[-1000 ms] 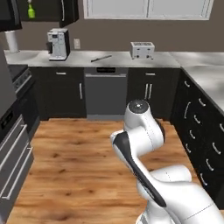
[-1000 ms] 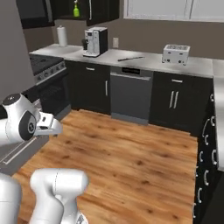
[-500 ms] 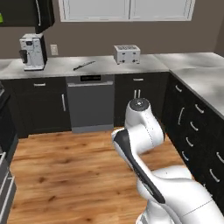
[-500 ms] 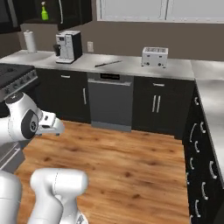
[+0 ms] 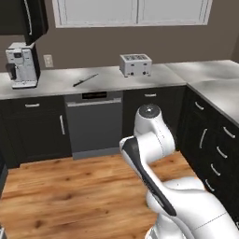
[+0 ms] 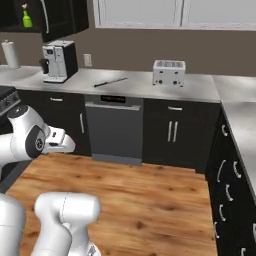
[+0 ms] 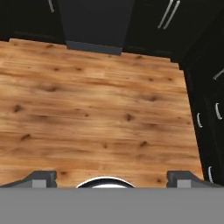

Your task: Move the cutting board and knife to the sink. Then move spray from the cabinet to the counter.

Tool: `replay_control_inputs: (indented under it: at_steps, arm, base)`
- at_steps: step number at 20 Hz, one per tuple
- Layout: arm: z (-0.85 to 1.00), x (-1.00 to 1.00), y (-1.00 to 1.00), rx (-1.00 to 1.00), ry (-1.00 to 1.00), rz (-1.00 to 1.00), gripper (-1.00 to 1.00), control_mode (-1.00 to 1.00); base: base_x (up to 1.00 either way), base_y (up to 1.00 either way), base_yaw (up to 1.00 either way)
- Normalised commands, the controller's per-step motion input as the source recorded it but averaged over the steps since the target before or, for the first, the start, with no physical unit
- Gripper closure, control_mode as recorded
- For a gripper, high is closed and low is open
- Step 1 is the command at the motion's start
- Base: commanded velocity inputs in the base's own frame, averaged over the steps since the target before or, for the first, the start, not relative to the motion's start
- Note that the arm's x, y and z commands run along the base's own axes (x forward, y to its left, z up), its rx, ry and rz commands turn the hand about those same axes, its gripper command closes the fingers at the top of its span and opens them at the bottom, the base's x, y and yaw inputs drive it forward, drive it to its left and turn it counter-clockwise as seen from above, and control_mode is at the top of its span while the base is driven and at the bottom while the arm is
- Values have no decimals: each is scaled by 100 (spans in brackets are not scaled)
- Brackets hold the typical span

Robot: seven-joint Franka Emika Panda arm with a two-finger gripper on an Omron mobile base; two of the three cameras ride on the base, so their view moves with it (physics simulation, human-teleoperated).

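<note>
Hand view looks down at a wooden floor (image 7: 100, 109), with the gripper (image 7: 111, 177) at the bottom edge; its two dark fingertips (image 7: 41, 177) stand far apart, jaws wide open, with nothing between them. Dark cabinet fronts (image 7: 205, 87) run along the top and right side of that view.

From the left base view the arm (image 5: 149, 140) is folded in front of the base, well short of the table (image 5: 112, 77). On the table the knife (image 5: 85, 80) lies flat, just above the dishwasher (image 5: 95, 123), with the toaster (image 5: 135, 64) to its right and the coffee machine (image 5: 22, 65) to its left. The right base view shows the same row: coffee machine (image 6: 59, 61), knife (image 6: 111, 82), toaster (image 6: 169, 72), and a paper towel roll (image 6: 9, 54) at the far left. The spray (image 6: 26, 19) stands in the open upper cabinet (image 6: 60, 17) at the top left, above the paper towel.

Compared with a second ago, the whole picture has shifted in both base views: the table's things sit further right then and the knife is now further left, so the base has turned or driven, not the things. The arm's pose relative to the base looks unchanged, and the gripper is as wide open as before.
</note>
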Motion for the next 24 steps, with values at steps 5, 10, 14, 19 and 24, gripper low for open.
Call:
replay_control_inputs:
  at_steps: [5, 10, 14, 19, 24]
  arm:
    - [0, 0, 0, 0, 0, 0, -100, 100]
    - [0, 0, 0, 0, 0, 0, -100, 100]
    - [0, 0, 0, 0, 0, 0, -100, 100]
    - [0, 0, 0, 0, 0, 0, -100, 100]
    - [0, 0, 0, 0, 0, 0, -100, 100]
  base:
    - [91, 26, -7]
    - [91, 26, -5]
    - [92, 26, -4]
    - [90, 35, 0]
    - [81, 49, -1]
